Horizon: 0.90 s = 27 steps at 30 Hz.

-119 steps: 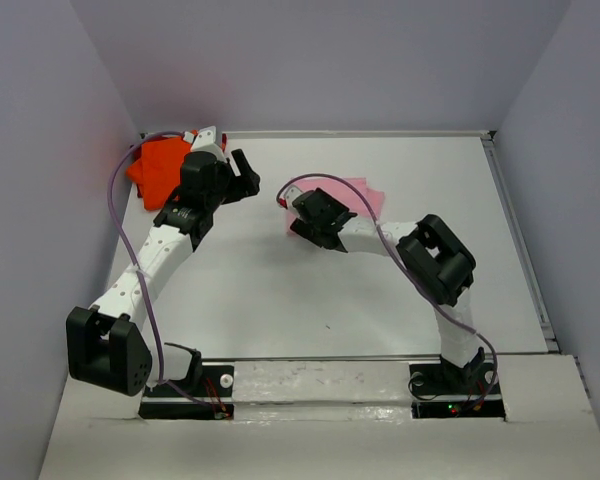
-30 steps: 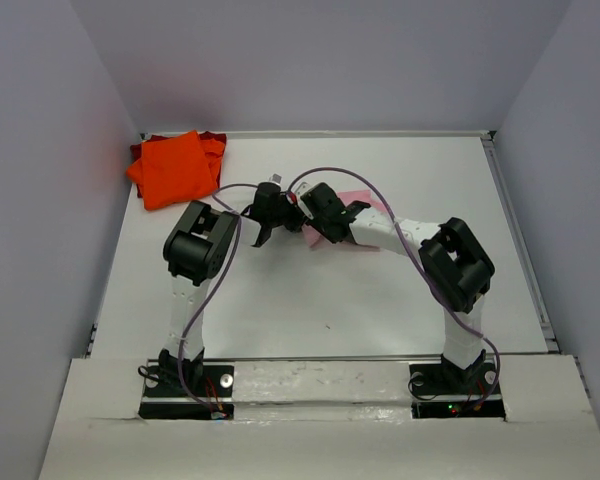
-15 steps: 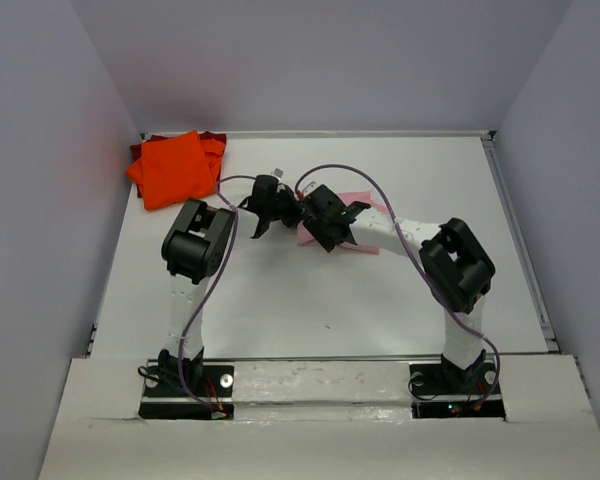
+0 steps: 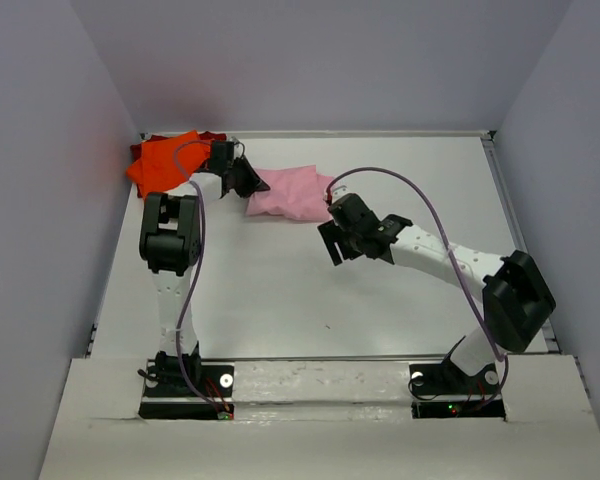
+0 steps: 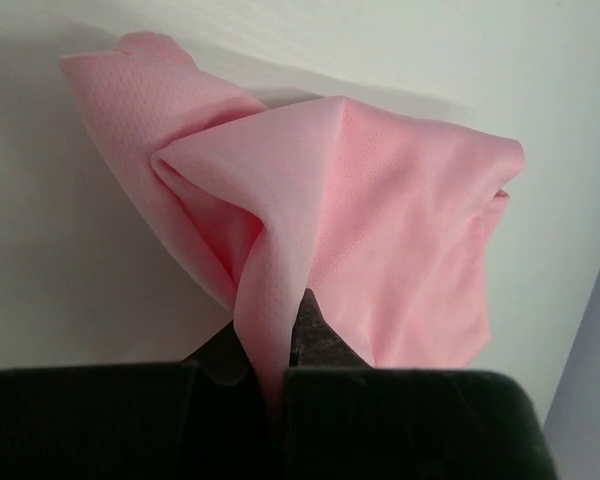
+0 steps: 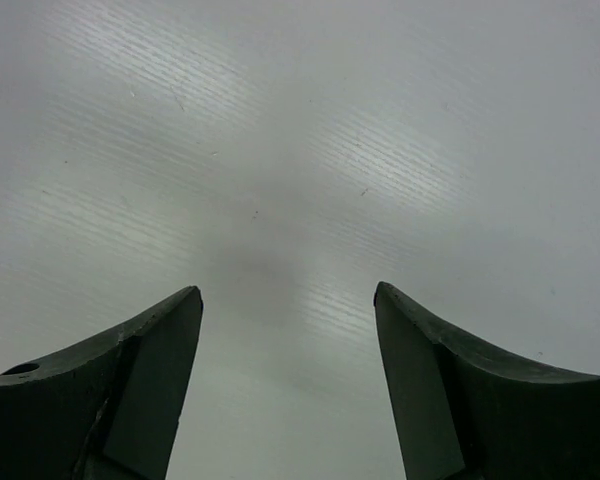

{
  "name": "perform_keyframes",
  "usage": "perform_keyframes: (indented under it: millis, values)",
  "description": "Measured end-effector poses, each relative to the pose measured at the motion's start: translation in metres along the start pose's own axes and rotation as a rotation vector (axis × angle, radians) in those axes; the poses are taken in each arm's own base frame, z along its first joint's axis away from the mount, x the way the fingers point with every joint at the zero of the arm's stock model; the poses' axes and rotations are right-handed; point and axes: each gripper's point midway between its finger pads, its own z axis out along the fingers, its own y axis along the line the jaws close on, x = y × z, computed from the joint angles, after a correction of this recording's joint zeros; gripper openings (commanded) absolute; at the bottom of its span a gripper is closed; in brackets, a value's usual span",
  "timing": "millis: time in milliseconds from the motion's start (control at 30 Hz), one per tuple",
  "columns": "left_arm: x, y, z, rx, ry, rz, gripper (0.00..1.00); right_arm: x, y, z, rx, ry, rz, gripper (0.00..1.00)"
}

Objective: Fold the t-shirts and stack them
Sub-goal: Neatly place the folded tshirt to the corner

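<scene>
In the top view my left gripper (image 4: 244, 180) is shut on the left edge of the light pink t-shirt (image 4: 292, 193), which lies bunched at the back of the table. Seen from the left wrist, a fold of that pink t-shirt (image 5: 380, 210) runs up from between the jaws of the left gripper (image 5: 271, 336). The bright orange t-shirt (image 4: 166, 164) lies folded in the back left corner, just left of the gripper. A dark red t-shirt (image 4: 213, 137) peeks out from under it. My right gripper (image 4: 329, 246) is open over bare table just in front of the pink shirt, with nothing between its fingers (image 6: 160, 340).
The white table (image 4: 310, 290) is boxed in by grey walls at the back and on both sides. Purple cables loop over both arms. The left arm's elbow (image 4: 168, 235) stands tall at the left, and the right arm's elbow (image 4: 518, 300) at the right.
The right gripper drew back toward the near right. The left gripper pulled the pink shirt back and left, up beside the orange shirt.
</scene>
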Motion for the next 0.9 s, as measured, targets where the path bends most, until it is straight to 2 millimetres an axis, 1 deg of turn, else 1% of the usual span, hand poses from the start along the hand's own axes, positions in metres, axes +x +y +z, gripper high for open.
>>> perform_keyframes:
  millis: [67,133,167,267,333,433,500,600,733,833,900]
  values:
    - [-0.013,0.009,-0.005,-0.05,0.0,0.012,0.0,0.003,0.004,0.0,-0.014,-0.001,0.011,0.74]
    - [-0.022,0.008,-0.005,-0.065,-0.005,0.03,0.0,0.009,0.005,0.003,-0.022,0.013,0.015,0.73]
    - [-0.032,0.005,-0.006,-0.084,-0.003,0.063,0.0,0.013,0.006,0.004,-0.024,0.02,0.018,0.73]
    - [-0.056,-0.012,-0.003,-0.081,-0.001,0.123,0.0,0.023,0.009,0.006,-0.03,0.038,0.021,0.73]
    - [-0.077,-0.023,-0.001,-0.079,-0.026,0.17,0.0,0.032,0.016,0.005,-0.048,0.042,0.02,0.73]
    - [-0.091,-0.027,-0.007,-0.105,-0.046,0.211,0.0,0.046,0.025,-0.001,-0.083,0.052,0.018,0.73]
    - [-0.098,-0.025,-0.013,-0.125,-0.057,0.223,0.0,0.053,0.032,-0.007,-0.115,0.047,0.022,0.73]
    - [-0.109,-0.012,-0.021,-0.162,-0.075,0.224,0.0,0.054,0.041,-0.013,-0.154,0.03,0.026,0.73]
    - [-0.127,0.025,-0.037,-0.248,-0.089,0.212,0.0,0.05,0.047,-0.013,-0.175,0.008,0.032,0.73]
    - [-0.138,0.04,-0.047,-0.277,-0.104,0.212,0.0,0.05,0.048,-0.013,-0.177,0.004,0.033,0.73]
    - [-0.148,0.052,-0.057,-0.296,-0.118,0.205,0.0,0.051,0.051,-0.013,-0.185,0.001,0.03,0.73]
